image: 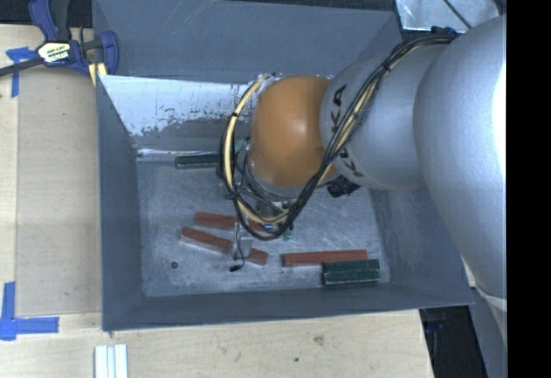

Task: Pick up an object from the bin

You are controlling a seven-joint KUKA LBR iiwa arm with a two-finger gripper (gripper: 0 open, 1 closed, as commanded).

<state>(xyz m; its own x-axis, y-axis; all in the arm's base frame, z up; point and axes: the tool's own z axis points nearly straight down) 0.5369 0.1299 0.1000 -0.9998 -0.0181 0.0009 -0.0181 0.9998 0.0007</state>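
lower right: dark green block (350,272) lay just beside long red-brown bar (323,259) | lower centre: claw (237,257) was down among short red-brown bars (207,238); whether apart or together could not be told | risk: the flat, crowded bars might slip free or get shoved aside

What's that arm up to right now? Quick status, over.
Gripper down at the floor of the bin, among short reddish-brown bars. Hold unconfirmed. Dark green block and long brown bar lie side by side, not in the way.
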